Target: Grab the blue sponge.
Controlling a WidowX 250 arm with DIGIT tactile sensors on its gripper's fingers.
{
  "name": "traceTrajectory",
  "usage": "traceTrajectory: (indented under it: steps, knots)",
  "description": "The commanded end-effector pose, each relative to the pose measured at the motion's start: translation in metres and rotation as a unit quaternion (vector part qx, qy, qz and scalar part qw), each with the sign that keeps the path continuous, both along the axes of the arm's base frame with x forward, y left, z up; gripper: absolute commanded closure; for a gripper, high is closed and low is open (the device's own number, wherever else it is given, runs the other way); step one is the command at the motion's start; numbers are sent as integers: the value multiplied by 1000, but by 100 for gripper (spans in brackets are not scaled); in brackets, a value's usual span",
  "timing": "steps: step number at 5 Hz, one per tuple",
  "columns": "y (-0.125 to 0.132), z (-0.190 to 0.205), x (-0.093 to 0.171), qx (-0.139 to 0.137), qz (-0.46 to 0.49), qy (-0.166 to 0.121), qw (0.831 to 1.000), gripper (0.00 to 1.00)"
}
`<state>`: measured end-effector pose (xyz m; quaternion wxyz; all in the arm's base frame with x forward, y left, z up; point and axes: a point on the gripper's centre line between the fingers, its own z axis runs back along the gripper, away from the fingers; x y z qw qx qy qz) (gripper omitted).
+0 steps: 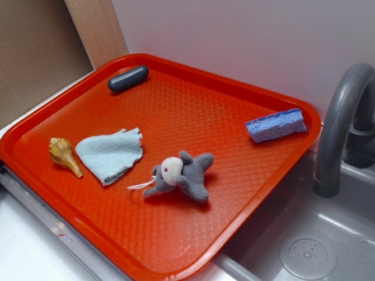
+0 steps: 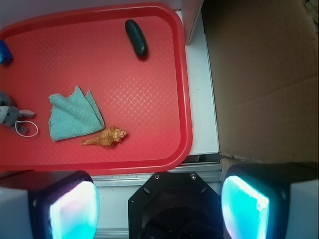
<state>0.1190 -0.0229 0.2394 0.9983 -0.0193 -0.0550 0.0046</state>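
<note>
The blue sponge (image 1: 276, 124) lies flat near the right corner of the red tray (image 1: 176, 246), close to the rim. In the wrist view only a sliver of the blue sponge (image 2: 4, 52) shows at the left edge. My gripper (image 2: 159, 206) is open, its two glowing pads (image 2: 75, 211) wide apart with nothing between them. It hovers off the tray, over the white counter edge, far from the sponge. The arm does not show in the exterior view.
On the tray lie a grey plush toy (image 1: 180, 174), a pale blue cloth (image 1: 110, 154), a golden shell (image 1: 63, 154) and a dark grey oblong bar (image 1: 128, 78). A grey faucet (image 1: 340, 123) and sink (image 1: 304, 246) stand right of the tray. Cardboard (image 2: 264, 74) is beside the counter.
</note>
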Motion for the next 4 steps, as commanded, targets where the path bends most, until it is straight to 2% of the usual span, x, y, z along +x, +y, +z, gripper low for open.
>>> traceTrajectory:
  steps: [1,2,3,4]
  knots:
    - [-80,4,28,-39,-90,-127,987,0]
    - [-125,3,39,-56,-137,-165,975,0]
    - [-163,-4,64,-78,-148,-199,966,0]
    - [-195,-14,88,-107,-173,-208,957,0]
